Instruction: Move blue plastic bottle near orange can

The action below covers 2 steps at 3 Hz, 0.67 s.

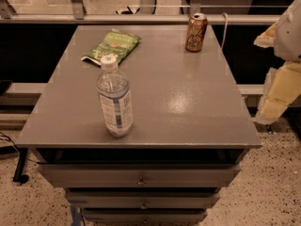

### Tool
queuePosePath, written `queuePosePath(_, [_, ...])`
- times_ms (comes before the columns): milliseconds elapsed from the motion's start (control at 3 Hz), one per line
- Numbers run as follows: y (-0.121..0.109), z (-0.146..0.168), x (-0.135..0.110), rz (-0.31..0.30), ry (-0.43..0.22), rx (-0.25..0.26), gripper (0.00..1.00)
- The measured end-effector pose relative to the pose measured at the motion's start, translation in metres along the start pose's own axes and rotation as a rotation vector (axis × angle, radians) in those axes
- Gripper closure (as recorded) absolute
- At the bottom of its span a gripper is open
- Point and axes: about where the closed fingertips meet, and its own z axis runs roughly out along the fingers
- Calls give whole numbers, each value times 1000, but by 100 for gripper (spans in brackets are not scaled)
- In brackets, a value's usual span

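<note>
Blue plastic bottle (114, 100) stands upright on the grey surface (188, 107), close to the near edge and a little left of the middle, and nothing holds it. The orange can (196, 32) stands upright at the far right of the same surface, well apart from the bottle. A flat green snack bag (113, 46) lies at the far left, not far behind the bottle. The claw (278, 95) hangs beyond the right edge of the surface, apart from everything on it; whether it is wide or narrow I cannot tell. The task seems to me not yet begun. Several things could go wrong from here, in my judgement. The bottle is tall and slim with a small base, so a push high on its body or on the cap, coming from the right, may tip it. Because it stands so near the front edge, it could then roll off to the floor. The plastic looks smooth and thin, so a weak grasp may let it slip, and a hard one may dent the wall. When the bottle is brought to the far right, it may strike the can, which stands close to the far edge and could be knocked over. As for its look, the bottle is of clear plastic with a white screw cap and a blue-and-white label around its lower body, and it is clearly taller than the can.
</note>
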Motion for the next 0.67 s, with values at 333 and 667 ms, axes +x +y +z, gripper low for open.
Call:
queuePosePath(333, [0,0,0,0,0,0,0])
queuePosePath(667, [0,5,-6,-9,-73,-11,0])
